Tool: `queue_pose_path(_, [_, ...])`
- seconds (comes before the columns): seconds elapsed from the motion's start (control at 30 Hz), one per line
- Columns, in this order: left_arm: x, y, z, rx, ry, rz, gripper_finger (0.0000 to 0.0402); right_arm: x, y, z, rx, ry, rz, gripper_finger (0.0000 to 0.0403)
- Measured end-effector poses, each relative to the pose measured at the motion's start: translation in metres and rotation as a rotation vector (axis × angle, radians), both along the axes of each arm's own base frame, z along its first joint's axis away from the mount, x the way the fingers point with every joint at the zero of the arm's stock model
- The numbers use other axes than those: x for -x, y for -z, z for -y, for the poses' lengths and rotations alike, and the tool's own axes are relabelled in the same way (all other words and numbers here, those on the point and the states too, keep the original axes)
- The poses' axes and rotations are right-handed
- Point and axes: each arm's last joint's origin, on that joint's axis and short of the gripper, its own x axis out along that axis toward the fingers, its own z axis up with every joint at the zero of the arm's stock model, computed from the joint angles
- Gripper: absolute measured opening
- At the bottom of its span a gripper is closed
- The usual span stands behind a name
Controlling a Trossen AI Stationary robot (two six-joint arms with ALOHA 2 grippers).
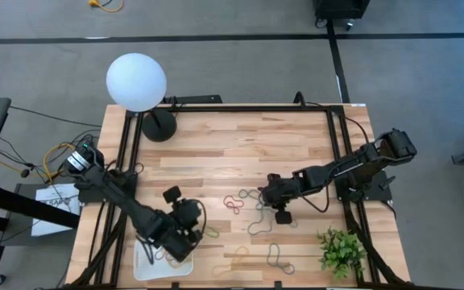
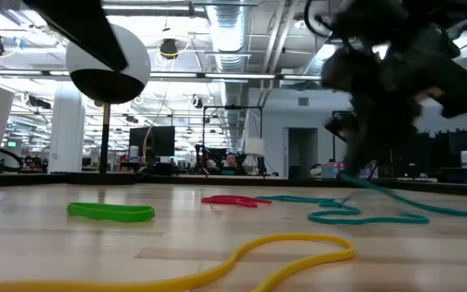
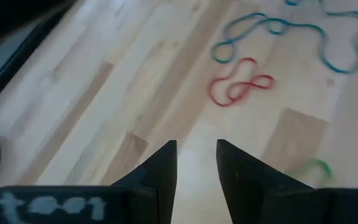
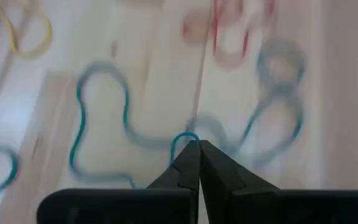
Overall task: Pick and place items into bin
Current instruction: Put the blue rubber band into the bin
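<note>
A large open office with ceiling pipes and strip lights is stretching behind a pale wooden worktop standing on grey carpet. At the worktop's back left corner, a white globe lamp is standing on a dark round base. A small green plant is sitting at the front right corner.

Many thin bands are lying loose across the front half of the worktop. A red band is lying near the middle, with a long teal band curling just beside it, toward the right arm. A green band is lying flat, apart from the red one. A yellow band is looping along the front edge, closest to the low camera.

The right gripper is reaching down to the worktop near the middle, its 2 fingers pressed together and pinching a small loop of the teal band at their tips. The rest of that band is trailing on the wood.

The left gripper is hovering over the front left of the worktop, behind the white bin, with its fingers parted by a narrow gap and holding nothing. The arm is covering part of the bin, and loose bands are showing inside it.
</note>
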Motion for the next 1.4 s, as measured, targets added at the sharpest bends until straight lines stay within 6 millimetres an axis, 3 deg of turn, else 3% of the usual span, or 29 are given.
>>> queue_pose_path(0.13, [-0.015,0.001,-0.018,0.046,-0.043,-0.017,0.0103,-0.013,-0.013,-0.002,0.052,-0.05,0.155,0.0001])
queue_pose_path(0.3, [-0.034,-0.001,-0.031,0.039,0.065,-0.043,0.0111,-0.019,-0.02,-0.003,0.046,-0.051,0.247,0.0001])
queue_pose_path(0.57, [-0.064,-0.009,-0.053,0.037,0.167,0.033,0.018,-0.025,-0.026,0.002,0.185,0.109,0.344,0.0])
queue_pose_path(0.77, [-0.082,-0.018,-0.069,0.026,0.162,0.156,0.0212,-0.032,-0.039,-0.001,0.145,0.137,0.489,0.0])
queue_pose_path(1.0, [-0.095,-0.023,-0.086,0.035,0.22,0.196,0.0215,-0.033,-0.046,-0.01,0.13,0.141,0.568,0.0])
queue_pose_path(1.4, [-0.098,-0.024,-0.087,0.117,0.317,0.197,0.0215,-0.033,-0.046,-0.009,0.175,0.197,0.578,0.0])
